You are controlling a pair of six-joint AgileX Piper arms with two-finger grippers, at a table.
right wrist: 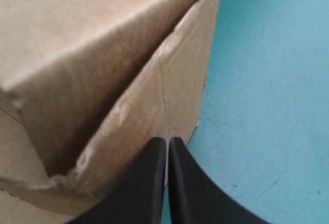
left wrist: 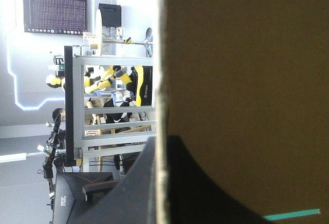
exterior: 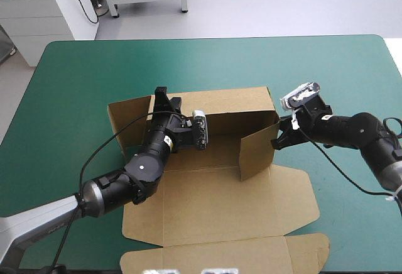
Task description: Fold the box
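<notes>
Reaching across box (exterior: 220,205), left end effector (exterior: 161,93)

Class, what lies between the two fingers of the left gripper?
Between the fingers of the left gripper stands a raised wall of the box, seen edge-on. The left wrist view shows this.
</notes>
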